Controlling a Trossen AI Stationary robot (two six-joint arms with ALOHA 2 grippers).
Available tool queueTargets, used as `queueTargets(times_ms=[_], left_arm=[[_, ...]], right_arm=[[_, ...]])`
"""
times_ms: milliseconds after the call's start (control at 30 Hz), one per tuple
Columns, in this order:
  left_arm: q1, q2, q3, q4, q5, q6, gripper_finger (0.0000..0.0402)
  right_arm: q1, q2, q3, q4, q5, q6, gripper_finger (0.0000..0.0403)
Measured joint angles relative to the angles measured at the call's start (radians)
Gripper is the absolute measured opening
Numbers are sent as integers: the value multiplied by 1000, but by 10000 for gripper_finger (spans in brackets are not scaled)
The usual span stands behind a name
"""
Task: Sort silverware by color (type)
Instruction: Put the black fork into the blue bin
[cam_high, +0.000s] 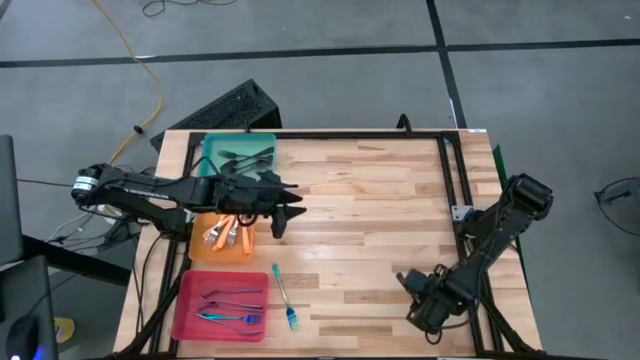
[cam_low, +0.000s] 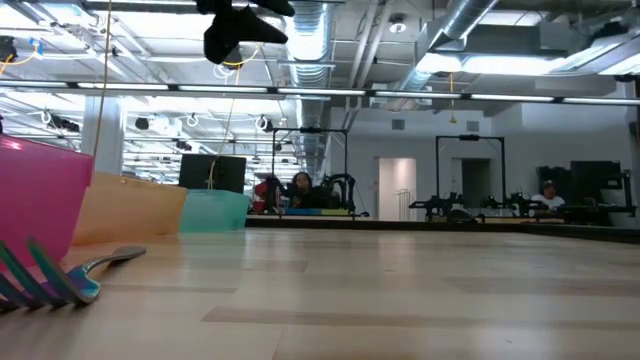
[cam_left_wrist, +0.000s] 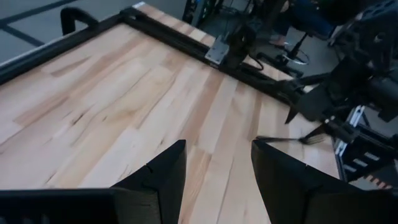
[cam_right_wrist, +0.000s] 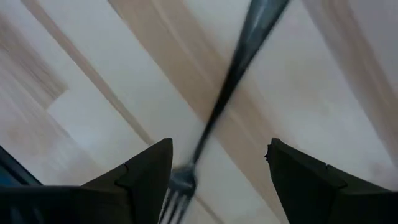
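Orange forks (cam_high: 226, 234), dark forks (cam_high: 244, 158), blue forks (cam_high: 232, 317) lie in trays; one teal fork (cam_high: 284, 297) lies loose.

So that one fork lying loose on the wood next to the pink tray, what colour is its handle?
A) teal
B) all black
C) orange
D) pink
A: the loose fork beside the pink tray has a teal handle in the high view.

overhead looks straight down; low level across table (cam_low: 400, 290); wrists close, both show dark fork (cam_right_wrist: 230, 81).
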Motion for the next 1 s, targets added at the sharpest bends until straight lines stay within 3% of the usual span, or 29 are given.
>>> queueTargets(times_ms=[367,800,1000], left_arm=[[0,6,1,22,20,-7,165],[0,6,1,25,19,-7,165],[0,6,1,24,19,0,165]], right_arm=[[-9,0,-101,75,4,22,282],[-16,-3,-126,133,6,10,280],[-14,-2,-83,64,83,-3,280]])
